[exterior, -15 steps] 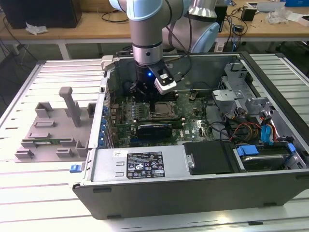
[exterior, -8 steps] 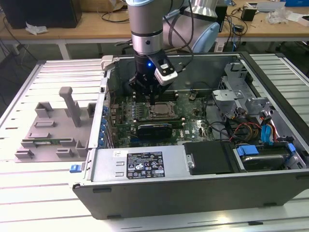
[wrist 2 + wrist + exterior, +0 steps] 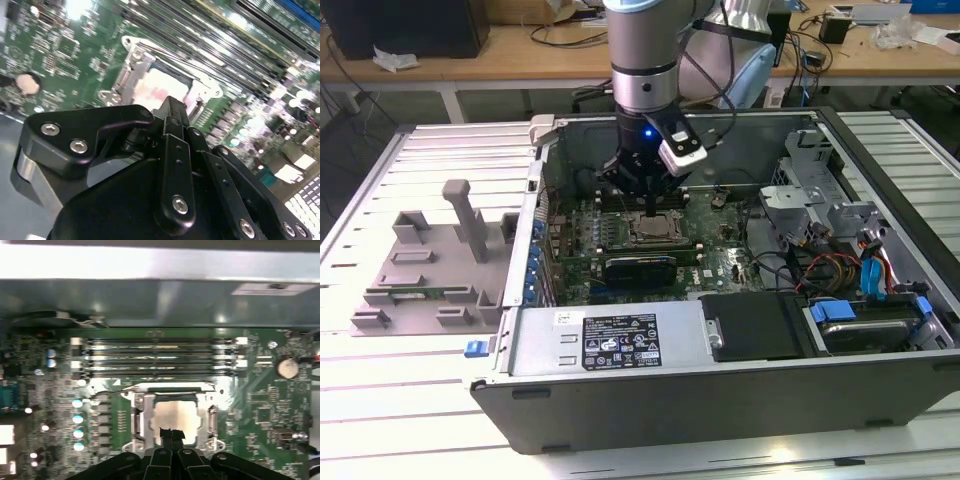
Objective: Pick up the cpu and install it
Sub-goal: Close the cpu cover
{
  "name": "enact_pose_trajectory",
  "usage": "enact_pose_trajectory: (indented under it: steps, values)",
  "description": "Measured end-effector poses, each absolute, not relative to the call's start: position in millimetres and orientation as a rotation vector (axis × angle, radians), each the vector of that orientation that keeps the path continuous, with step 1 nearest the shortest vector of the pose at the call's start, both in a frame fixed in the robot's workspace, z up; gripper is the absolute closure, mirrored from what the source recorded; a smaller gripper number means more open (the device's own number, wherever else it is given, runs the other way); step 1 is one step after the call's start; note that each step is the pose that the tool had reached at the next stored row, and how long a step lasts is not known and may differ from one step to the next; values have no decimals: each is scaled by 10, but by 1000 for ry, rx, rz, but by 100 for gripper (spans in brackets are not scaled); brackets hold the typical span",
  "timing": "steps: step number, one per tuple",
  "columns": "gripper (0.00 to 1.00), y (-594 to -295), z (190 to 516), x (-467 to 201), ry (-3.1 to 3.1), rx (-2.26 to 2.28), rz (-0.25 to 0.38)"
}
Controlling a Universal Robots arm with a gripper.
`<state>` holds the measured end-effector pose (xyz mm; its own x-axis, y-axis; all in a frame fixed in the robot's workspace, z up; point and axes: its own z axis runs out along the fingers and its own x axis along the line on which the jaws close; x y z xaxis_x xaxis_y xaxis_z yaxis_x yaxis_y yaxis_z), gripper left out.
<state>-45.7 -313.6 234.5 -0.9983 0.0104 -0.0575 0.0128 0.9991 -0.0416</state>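
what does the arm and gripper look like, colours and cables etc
Silver-grey cylindrical arm with black cables beside it, a small blue light and a white box at the wrist. The gripper is black, with linked bars and silver screws.

case [image 3: 880, 420] stood on table [image 3: 380, 400] | motherboard [image 3: 720, 255] lay inside case | cpu [image 3: 176, 416] lay in socket [image 3: 137, 415] | memory slots [image 3: 160, 357] just beside socket | gripper [image 3: 650, 212] hung over socket | fixture plate [image 3: 420, 275] lay at exterior view's left of case
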Motion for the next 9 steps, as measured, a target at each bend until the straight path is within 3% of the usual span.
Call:
enact_pose_trajectory:
  steps: [9]
  values:
    - [89, -3136, 2457, -382, 3084, 18, -65]
